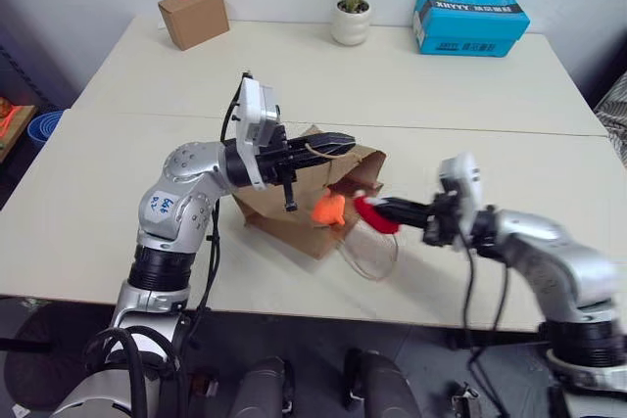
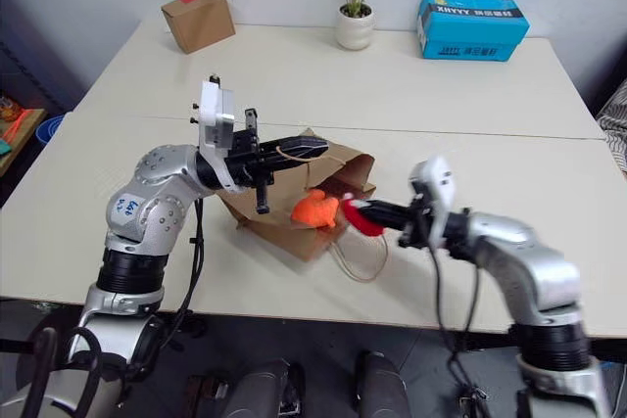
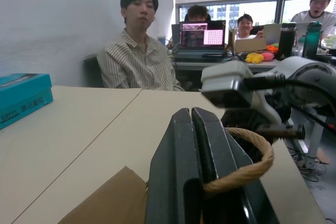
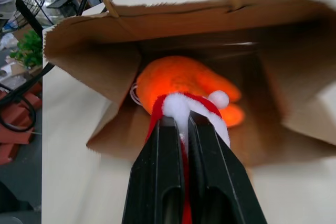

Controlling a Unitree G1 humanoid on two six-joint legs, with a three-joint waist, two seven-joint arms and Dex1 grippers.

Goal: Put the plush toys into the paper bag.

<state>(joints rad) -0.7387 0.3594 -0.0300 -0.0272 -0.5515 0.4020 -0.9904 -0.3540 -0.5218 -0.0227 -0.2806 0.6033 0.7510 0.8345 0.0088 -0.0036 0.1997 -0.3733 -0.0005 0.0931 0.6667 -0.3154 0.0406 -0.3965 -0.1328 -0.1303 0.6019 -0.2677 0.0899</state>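
Kraft paper bag (image 1: 299,205) lies on its side on the bench (image 1: 421,95), long axis running left to right, mouth toward the right gripper (image 1: 384,212). Left gripper (image 1: 328,147) has its jaws closed on a cord handle (image 3: 247,166), lifting the upper rim. Orange plush (image 4: 184,85) sits inside the mouth. Right jaws pinch the red-and-white plush (image 4: 191,111) at the opening.

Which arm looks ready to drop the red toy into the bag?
Right. Its pincer grips the red toy at the bag's mouth, while the left pincer holds a handle.
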